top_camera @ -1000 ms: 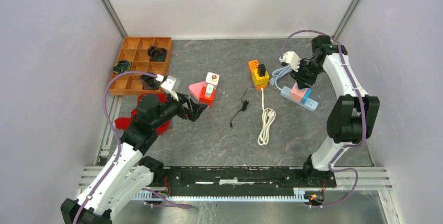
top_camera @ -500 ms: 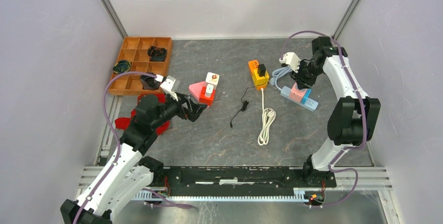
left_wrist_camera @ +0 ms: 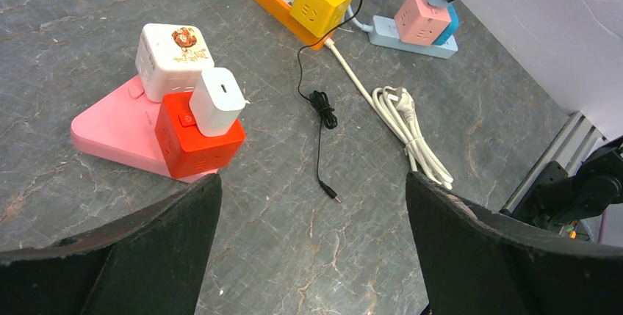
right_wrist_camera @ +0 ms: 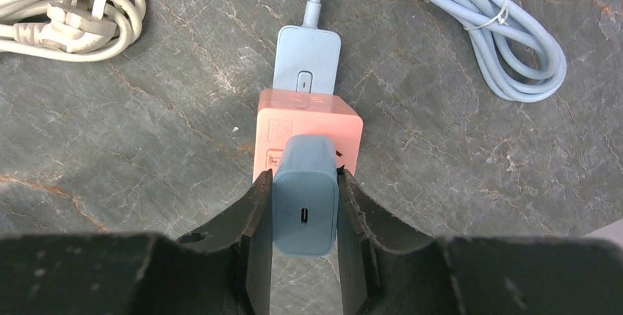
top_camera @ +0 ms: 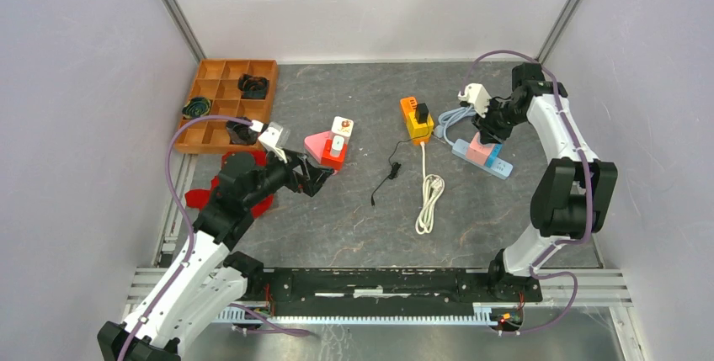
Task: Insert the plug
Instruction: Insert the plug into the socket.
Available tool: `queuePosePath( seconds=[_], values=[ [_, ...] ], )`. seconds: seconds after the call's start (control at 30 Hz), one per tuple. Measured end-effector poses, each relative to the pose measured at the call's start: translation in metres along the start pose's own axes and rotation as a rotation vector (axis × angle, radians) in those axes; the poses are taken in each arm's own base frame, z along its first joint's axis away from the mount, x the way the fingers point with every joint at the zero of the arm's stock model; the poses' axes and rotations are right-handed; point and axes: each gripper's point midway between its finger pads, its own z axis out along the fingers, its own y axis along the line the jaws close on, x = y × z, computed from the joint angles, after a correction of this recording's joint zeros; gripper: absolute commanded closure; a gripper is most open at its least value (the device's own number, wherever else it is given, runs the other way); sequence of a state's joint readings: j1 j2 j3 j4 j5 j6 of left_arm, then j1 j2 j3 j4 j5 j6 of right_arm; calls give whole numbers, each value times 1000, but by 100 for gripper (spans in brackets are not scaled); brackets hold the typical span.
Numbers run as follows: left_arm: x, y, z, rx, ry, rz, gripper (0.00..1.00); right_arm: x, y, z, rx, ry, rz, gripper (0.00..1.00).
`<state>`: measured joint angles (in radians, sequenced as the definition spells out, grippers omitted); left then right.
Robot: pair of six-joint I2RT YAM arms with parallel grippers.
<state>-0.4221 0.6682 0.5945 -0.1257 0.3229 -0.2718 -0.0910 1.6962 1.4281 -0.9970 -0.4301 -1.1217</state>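
A blue plug (right_wrist_camera: 305,194) is clamped between the fingers of my right gripper (right_wrist_camera: 305,180), which is shut on it. Its far end meets the near face of the pink cube socket (right_wrist_camera: 308,120), and its prongs are hidden. The cube sits on a light blue power strip (right_wrist_camera: 307,58). From above, the right gripper (top_camera: 487,130) hangs over the pink cube (top_camera: 478,153) at the right of the table. My left gripper (left_wrist_camera: 312,183) is open and holds nothing, above bare table beside a red cube socket (left_wrist_camera: 192,139).
An orange strip with a yellow cube and black adapter (top_camera: 417,119) lies mid-table. Close by are a white coiled cable (top_camera: 429,201) and a thin black lead (top_camera: 387,174). A pink triangular strip (top_camera: 317,142) carries red and white cubes. A wooden tray (top_camera: 226,102) sits far left.
My right arm's wrist and upper link have shifted slightly to the right, with the gripper still at the pink cube. The left arm has not moved.
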Motion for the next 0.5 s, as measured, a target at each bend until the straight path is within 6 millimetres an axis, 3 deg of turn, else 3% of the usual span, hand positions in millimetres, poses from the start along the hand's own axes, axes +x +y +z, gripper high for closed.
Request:
queuePosePath(
  seconds=[0.5],
  values=[
    [2,-2,1,14,8,-2,0,8,-4,4,2,-118,75,100]
  ],
)
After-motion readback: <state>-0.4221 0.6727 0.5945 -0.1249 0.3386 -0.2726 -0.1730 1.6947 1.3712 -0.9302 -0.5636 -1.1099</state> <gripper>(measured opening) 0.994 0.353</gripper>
